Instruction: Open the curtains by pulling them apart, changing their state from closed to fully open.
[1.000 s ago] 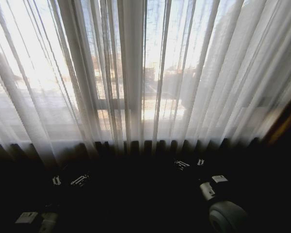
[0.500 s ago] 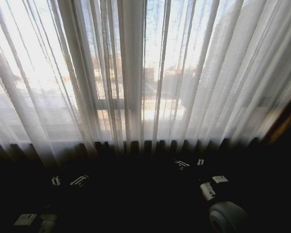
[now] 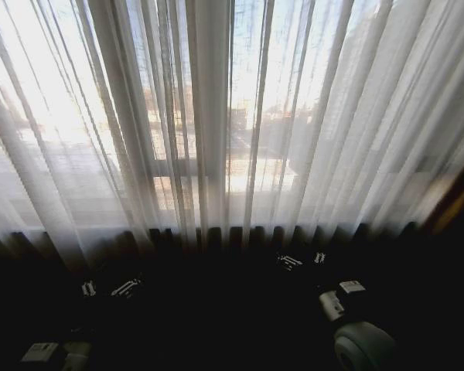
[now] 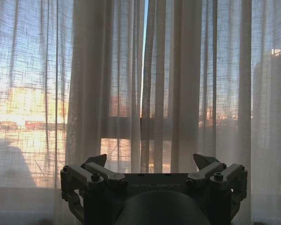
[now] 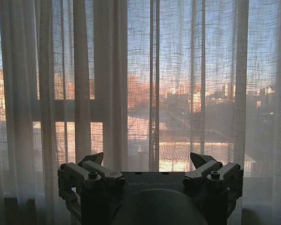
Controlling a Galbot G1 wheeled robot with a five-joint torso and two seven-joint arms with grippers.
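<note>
The curtains hang shut across the window, the left panel (image 3: 77, 124) and the right panel (image 3: 363, 116) meeting near the middle. Their inner edges (image 4: 144, 70) leave a thin slit in the left wrist view. My left gripper (image 3: 108, 288) sits low in the dark below the hem, short of the fabric. It is open (image 4: 150, 161) with nothing between its fingers (image 4: 96, 161). My right gripper (image 3: 301, 260) is low, right of centre, also short of the cloth. It stands open (image 5: 147, 159), facing pleated curtain (image 5: 112, 84).
Dark window frame bars (image 3: 174, 166) show through the sheer fabric. A dark wooden edge (image 3: 456, 197) rises at the far right. Below the hem lies a dark band (image 3: 232, 325). My right arm's rounded joint (image 3: 362, 345) sits at the lower right.
The head picture has hardly changed. The curtains stay shut and both arms keep their places.
</note>
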